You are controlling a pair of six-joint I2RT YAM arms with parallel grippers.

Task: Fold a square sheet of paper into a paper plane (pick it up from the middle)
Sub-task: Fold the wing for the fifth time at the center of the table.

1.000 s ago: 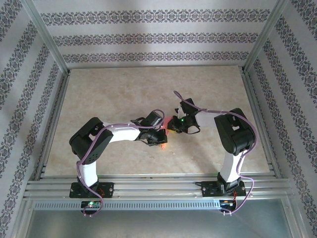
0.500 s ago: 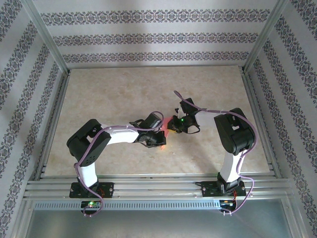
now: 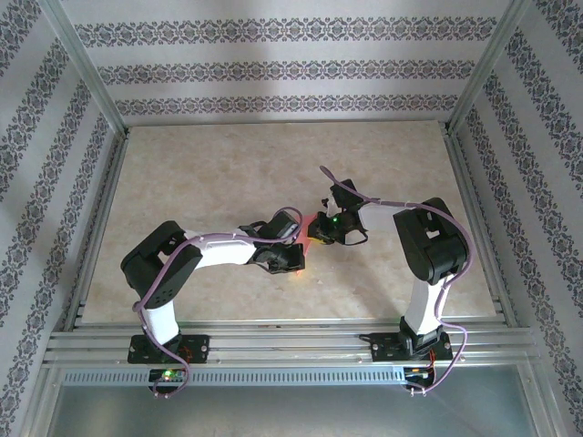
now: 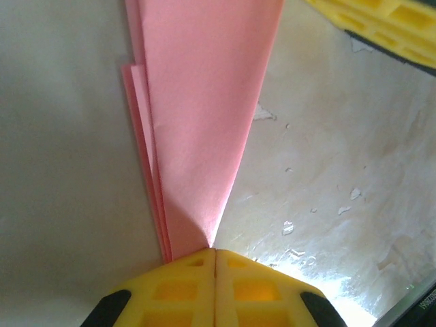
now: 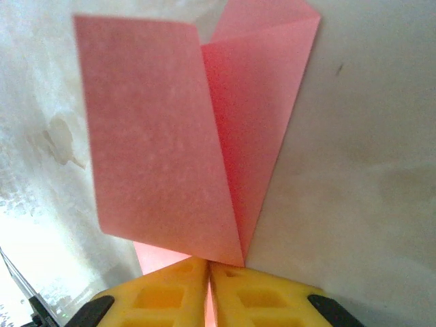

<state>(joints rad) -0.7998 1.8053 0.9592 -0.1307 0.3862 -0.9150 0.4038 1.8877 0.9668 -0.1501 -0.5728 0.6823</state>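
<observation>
Paper plane [image 4: 204,102]: narrow pink dart with layered folds, located mid-bench [image 4: 327,170] between the arms.
Left claw [image 4: 214,253]: fingers together, pressing on the fold and sliding toward the pointed tip.
Right claw [image 5: 208,266]: fingers slightly open around the centre crease, with two flaps spreading beyond it.
Status: folding judged nearly complete; wing setting and release outstanding.

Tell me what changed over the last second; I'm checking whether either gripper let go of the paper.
The left arm swung its elbow slightly left and toward the near edge. Nothing was let go: the left gripper is shut and pressing on the paper, and the right gripper is slightly open with the paper still between its fingers. The right arm and the paper stayed put.
</observation>
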